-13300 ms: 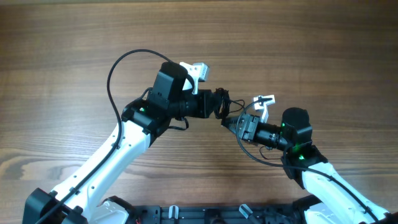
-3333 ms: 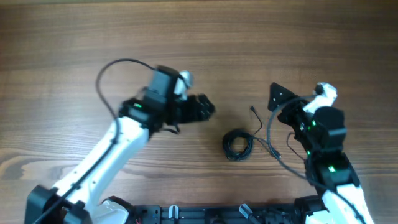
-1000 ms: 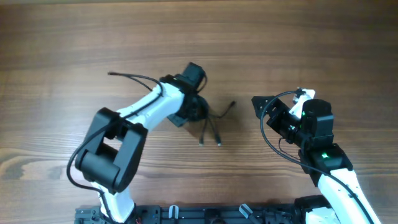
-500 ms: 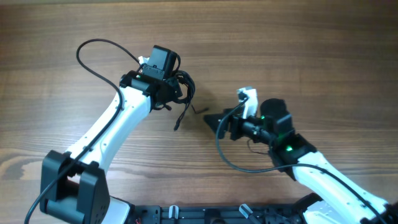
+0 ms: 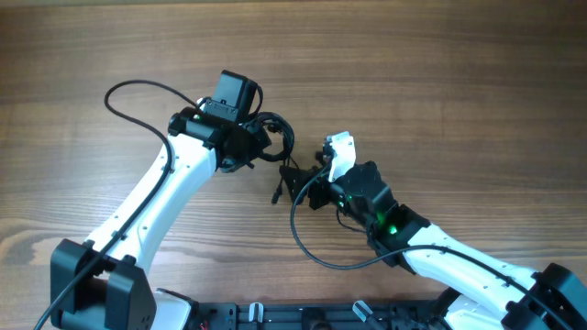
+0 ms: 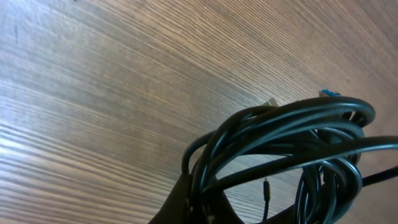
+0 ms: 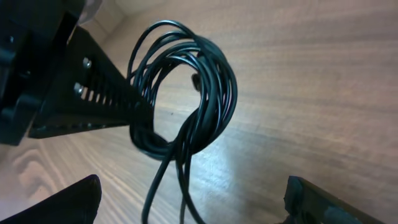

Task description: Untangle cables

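The cables (image 5: 278, 137) are a coil of thin black cords held off the wooden table (image 5: 440, 73) by my left gripper (image 5: 264, 149), which is shut on one side of the loop. In the left wrist view the cables (image 6: 292, 143) fill the right half, pinched at the fingertips (image 6: 196, 202). My right gripper (image 5: 292, 183) sits just below and right of the coil. In the right wrist view the cables (image 7: 186, 93) hang ahead, and loose strands drop between the wide-open fingers (image 7: 65, 199) of the right gripper (image 7: 193, 208) without being touched.
The left arm's own thick black cable (image 5: 138, 92) loops out at the upper left. Another thick cable (image 5: 316, 252) arcs below the right gripper. A black rail (image 5: 303, 316) runs along the table's front edge.
The right arm has moved left and up to the hanging cable ends. The left gripper has moved left and lower, with the coil in it.
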